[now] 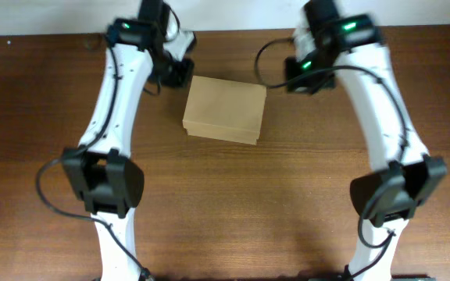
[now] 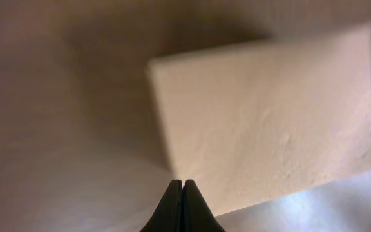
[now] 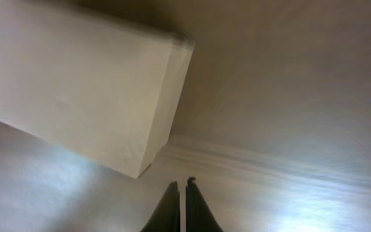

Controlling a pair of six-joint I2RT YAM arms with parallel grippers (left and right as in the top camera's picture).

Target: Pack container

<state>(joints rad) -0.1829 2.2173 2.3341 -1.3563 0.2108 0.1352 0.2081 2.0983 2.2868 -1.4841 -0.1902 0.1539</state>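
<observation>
The container [image 1: 225, 109] sits closed between 2 grippers. The left gripper [image 2: 183, 185] has its fingers together and the right gripper [image 3: 182, 187] apparently does too, so prodding the lid may just skid the box.

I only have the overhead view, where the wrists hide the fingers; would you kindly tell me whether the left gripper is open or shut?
Observer: The left wrist view shows the left gripper shut, fingertips pressed together, holding nothing.
Operator: Thank you. And the right one?
Observer: The right gripper is shut too, bar a hairline slit, and empty.
Operator: Is it touching the container?
Observer: No; in its wrist view, bare table shows between its tips and the nearest corner of the container.
</observation>
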